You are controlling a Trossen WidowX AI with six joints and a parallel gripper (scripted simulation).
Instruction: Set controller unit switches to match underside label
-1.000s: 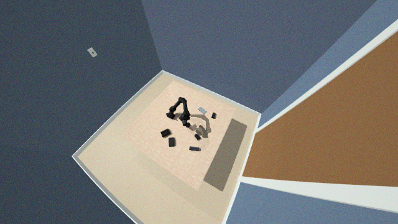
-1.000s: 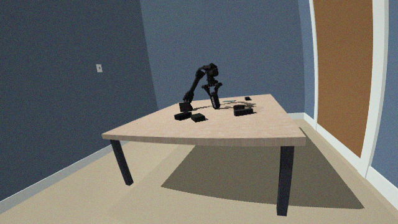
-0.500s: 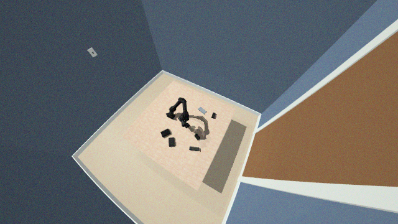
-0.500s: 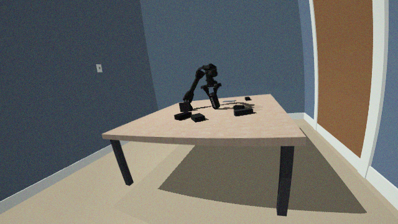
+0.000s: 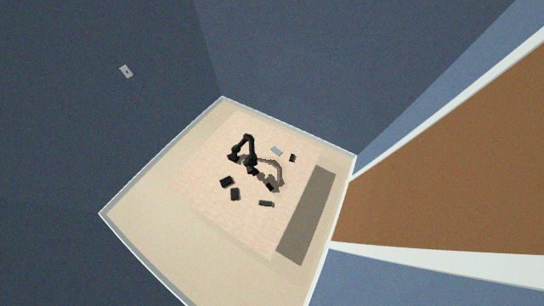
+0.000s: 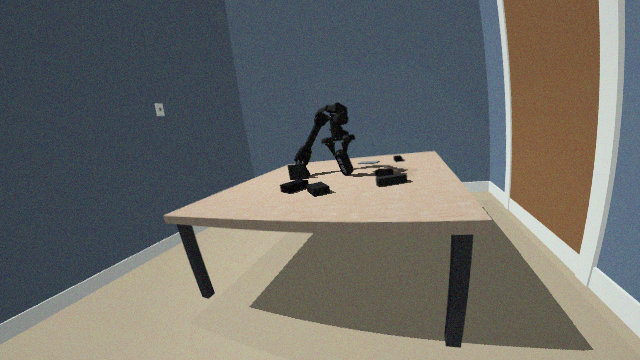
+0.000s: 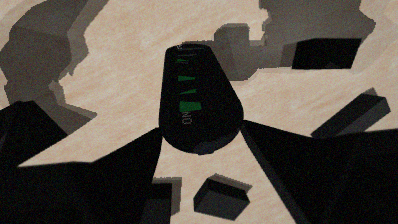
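Note:
The dark grey controller unit [image 6: 343,163] [image 7: 200,90] is held off the bench, tilted, with one rounded end toward the wrist camera. Its switch face shows steeply foreshortened in the wrist view, with several green patches in a row and the word ON beside the nearest one; individual settings are hard to read. In the exterior view a face with small pale marks shows, too small to read. My gripper [image 6: 342,152] [image 7: 201,128] is shut on the unit, one finger on each side of its near end. The lower end hangs close over the bench [image 6: 250,207].
Two dark boxes [image 5: 226,181] [image 5: 235,194] lie near the arm's base. A long dark bar [image 5: 266,203] [image 6: 391,180] [image 7: 352,112] and a small dark block [image 5: 269,186] [image 7: 326,53] lie beyond the unit. A pale plate [image 5: 276,150] and another dark block [image 5: 292,157] lie farther off.

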